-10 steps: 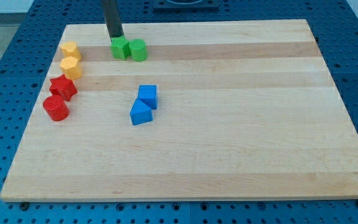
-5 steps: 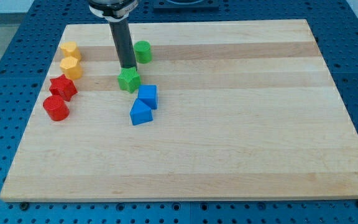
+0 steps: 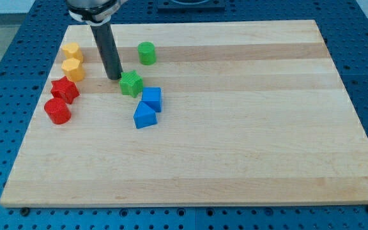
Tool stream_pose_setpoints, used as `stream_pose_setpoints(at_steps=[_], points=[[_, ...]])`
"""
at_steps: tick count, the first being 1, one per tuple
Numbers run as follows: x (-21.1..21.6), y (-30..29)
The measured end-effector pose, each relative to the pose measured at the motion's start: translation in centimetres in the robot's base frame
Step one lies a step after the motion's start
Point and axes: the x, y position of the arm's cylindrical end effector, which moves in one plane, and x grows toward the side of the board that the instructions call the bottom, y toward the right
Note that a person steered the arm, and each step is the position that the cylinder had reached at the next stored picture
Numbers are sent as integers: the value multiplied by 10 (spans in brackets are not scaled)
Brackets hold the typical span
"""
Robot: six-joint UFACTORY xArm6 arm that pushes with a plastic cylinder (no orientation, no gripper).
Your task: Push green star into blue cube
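The green star (image 3: pixel 131 84) lies on the wooden board (image 3: pixel 248 128), just up and left of the blue cube (image 3: pixel 151 99), nearly touching its upper left corner. My tip (image 3: pixel 114 77) is just left of the green star, very close to its left side. A second blue block with a sloped top (image 3: pixel 144 116) sits right below the blue cube.
A green cylinder (image 3: pixel 146 53) stands near the view's top. Two yellow blocks (image 3: pixel 72 52) (image 3: pixel 73 69), a red star (image 3: pixel 64 90) and a red cylinder (image 3: pixel 57 110) line the board's left edge.
The green star was pushed down from beside the green cylinder to next to the blue cube. My tip has since moved from above the star to its left side.
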Motion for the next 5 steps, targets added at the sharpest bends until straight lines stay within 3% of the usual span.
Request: stream_pose_setpoints(at_steps=[2,5], points=[[21,-1],[22,51]])
